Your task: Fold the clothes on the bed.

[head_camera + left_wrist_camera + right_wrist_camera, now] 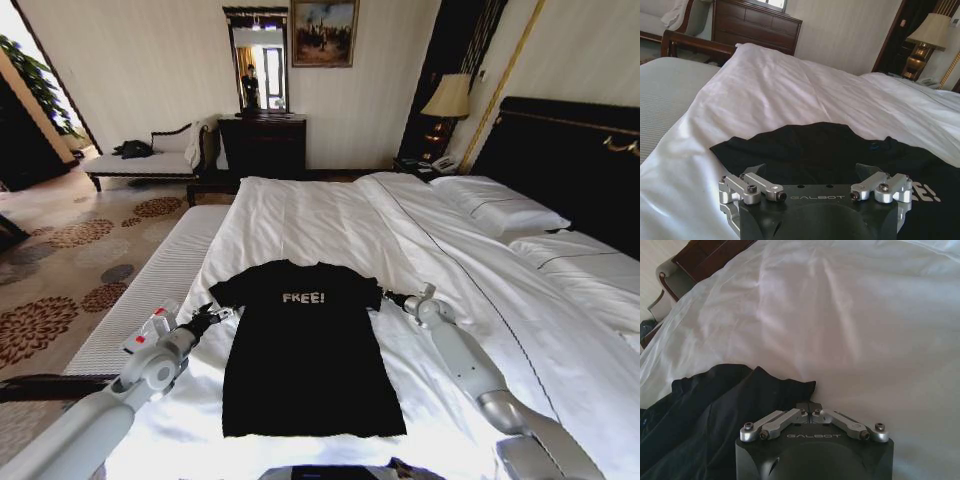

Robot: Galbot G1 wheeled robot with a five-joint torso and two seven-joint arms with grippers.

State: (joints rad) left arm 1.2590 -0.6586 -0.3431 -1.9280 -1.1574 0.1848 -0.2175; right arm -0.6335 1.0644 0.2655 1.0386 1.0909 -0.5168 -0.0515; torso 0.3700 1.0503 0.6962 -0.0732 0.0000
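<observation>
**A hotel-style bedroom**

I am looking into a furnished bedroom, most likely a hotel room. Ahead of my left gripper [228, 313] and right gripper [384, 297], a large bed [330, 215] is stretching away under a white duvet [300, 210], with pillows [497, 208] lying against a tall dark headboard [570, 150] off beyond the right gripper. A lamp [447, 97] is standing on a nightstand beside it. Far past both grippers a dark dresser [262, 143] is standing under a mirror [256, 60] and a framed painting [324, 32]. Beyond the left gripper, a cushioned chaise [150, 160] is sitting on patterned floral carpet [70, 260].
</observation>
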